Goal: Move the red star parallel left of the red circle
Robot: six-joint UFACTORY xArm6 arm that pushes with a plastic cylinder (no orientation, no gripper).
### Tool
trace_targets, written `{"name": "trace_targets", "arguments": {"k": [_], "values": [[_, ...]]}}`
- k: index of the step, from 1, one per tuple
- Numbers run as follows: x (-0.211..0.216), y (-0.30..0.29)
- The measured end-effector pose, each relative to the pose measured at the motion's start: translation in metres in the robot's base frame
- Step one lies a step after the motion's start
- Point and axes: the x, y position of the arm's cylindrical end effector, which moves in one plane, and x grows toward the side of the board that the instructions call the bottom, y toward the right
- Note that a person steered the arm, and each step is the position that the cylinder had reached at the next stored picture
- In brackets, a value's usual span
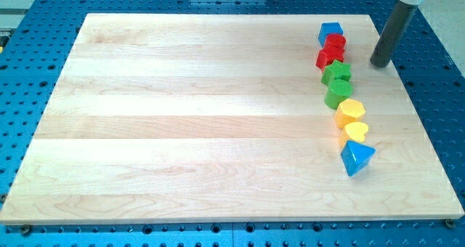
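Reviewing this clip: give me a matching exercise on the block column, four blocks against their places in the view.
Blocks:
1. blue cube
2. red star
3. green star
4. blue triangle

Places:
A. bottom end of the column
B. just below the red star
C. top end of the column
D. directly below the red circle, left of my tip

Pairs: 1-C, 2-D, 3-B, 4-A

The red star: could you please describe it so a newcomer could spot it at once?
On the wooden board, a column of blocks runs down the view's right. The red star sits third from the top, below the red circle; unlike that one, it has points.
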Motion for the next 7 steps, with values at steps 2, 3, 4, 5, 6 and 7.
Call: {"name": "trace_targets", "arguments": {"k": [2,3,4,5,6,7], "values": [[0.0,-0.026],[0.0,-0.047],[-0.001,-0.054],[-0.001,-0.101],[0.003,-0.143],[0.027,-0.156]]}}
